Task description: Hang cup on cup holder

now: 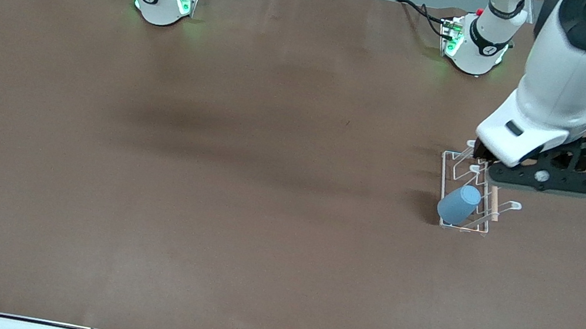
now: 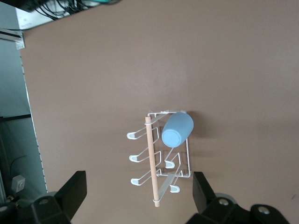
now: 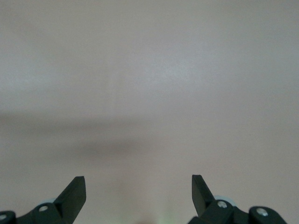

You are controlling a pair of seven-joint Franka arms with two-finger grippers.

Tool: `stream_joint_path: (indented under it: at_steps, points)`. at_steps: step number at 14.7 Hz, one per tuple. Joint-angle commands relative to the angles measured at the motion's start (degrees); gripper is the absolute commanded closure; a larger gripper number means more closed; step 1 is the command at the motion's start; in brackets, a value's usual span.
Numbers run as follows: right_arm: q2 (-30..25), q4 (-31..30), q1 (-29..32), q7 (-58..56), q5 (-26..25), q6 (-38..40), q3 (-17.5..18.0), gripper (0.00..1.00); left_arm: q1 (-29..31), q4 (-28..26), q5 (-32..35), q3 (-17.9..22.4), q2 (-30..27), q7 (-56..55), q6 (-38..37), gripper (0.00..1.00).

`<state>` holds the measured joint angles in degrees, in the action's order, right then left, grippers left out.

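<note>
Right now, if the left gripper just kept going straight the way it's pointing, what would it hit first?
Probably the cup holder: the open left gripper points down over its end away from the cup, though depth is unclear.

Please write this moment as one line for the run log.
cup: hung on cup holder prong, released | left hand: open, above the holder | right hand: open, arm waits | step: hanging looks done

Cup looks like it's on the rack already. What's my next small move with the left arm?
Probably lift the left claw straight up and away. The cup sits mouth-down on a prong of the cup holder, and the claw is open above the rack, holding nothing.
</note>
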<state>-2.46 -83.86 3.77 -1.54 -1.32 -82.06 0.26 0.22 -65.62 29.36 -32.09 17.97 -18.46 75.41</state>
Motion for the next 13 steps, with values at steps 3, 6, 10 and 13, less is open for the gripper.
stream_joint_path:
  at_steps: [3, 6, 10, 13]
  points:
    - [-0.3, -0.4, 0.8, 0.9, -0.3, -0.4, 0.8, 0.00, 1.4, -0.8, -3.0, -0.2, -2.4, -0.2, 1.1, 0.00]
    - [0.2, -0.4, 1.0, 0.8, -0.3, -1.4, 0.8, 0.00, 3.4, -0.8, -8.8, -0.3, -2.5, -0.2, 1.8, 0.00]
    - [0.3, -0.2, 1.2, 0.7, -0.4, -1.6, 0.7, 0.00, 5.5, -1.3, -14.8, 0.7, -4.7, 0.0, 3.4, 0.00]
    - [0.4, -0.2, 1.3, 0.7, -0.3, -2.4, 0.7, 0.00, 1.6, -3.3, -22.9, 11.6, -7.9, 1.8, 4.5, 0.00]
